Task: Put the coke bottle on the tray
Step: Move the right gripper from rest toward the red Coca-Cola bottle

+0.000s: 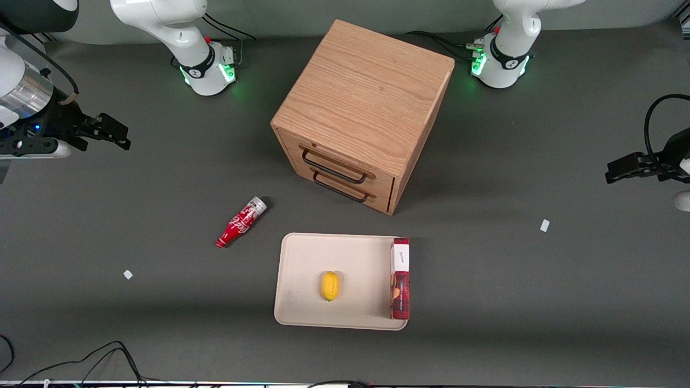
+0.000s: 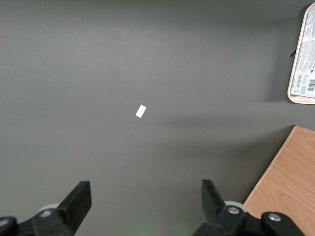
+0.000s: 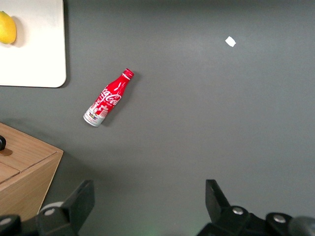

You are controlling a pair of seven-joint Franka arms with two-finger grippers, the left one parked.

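The tool (image 1: 116, 136) hangs spread and empty, well apart from the coke bottle (image 1: 241, 222), which lies on the surface (image 1: 539, 302) beside the tray (image 1: 302, 312) holding a lemon (image 1: 330, 285) and red box (image 1: 400, 280).

white coca-cola script runs along the bottle (image 3: 108, 98), lying beside the tray (image 1: 302, 269); the box's (image 1: 400, 277) label is unreadable.

the gripper (image 1: 108, 132) hangs well away from the tray.

The coke bottle (image 1: 241, 222) looks glossy red with a silvery, metallic-looking base; the tray (image 1: 302, 269) is smooth matt cream. The wooden drawer cabinet (image 1: 362, 110) shows open grain (dark metal handles). The gripper (image 3: 147, 209), high near the working arm's table edge, looks matt black plastic.
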